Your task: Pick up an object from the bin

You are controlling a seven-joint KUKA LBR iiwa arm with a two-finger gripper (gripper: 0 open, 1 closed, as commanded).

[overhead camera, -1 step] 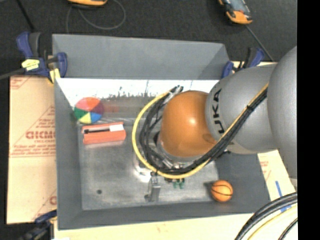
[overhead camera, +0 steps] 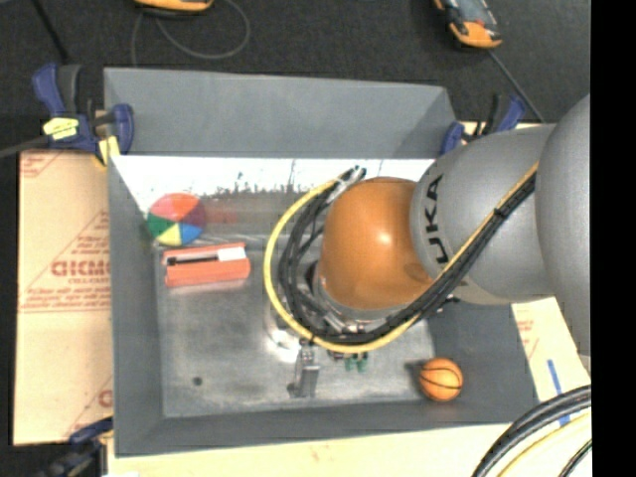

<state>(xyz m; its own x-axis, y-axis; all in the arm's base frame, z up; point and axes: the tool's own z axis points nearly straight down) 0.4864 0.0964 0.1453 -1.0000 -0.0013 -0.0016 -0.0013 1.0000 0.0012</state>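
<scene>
Although the gripper (overhead camera: 303,372) hangs low over the front middle of the bin (overhead camera: 199,356), I cannot tell if it is released or clenched. A small green thing (overhead camera: 354,363) lies just beside it, partly hidden. Near, at the front right, the small orange ball (overhead camera: 440,379) looks light and firm, but it probably rolls easily; best to take it across its middle.

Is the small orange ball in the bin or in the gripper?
In the bin. The orange ball rests on the floor near the lower right corner, apart from the gripper to its left.
</scene>
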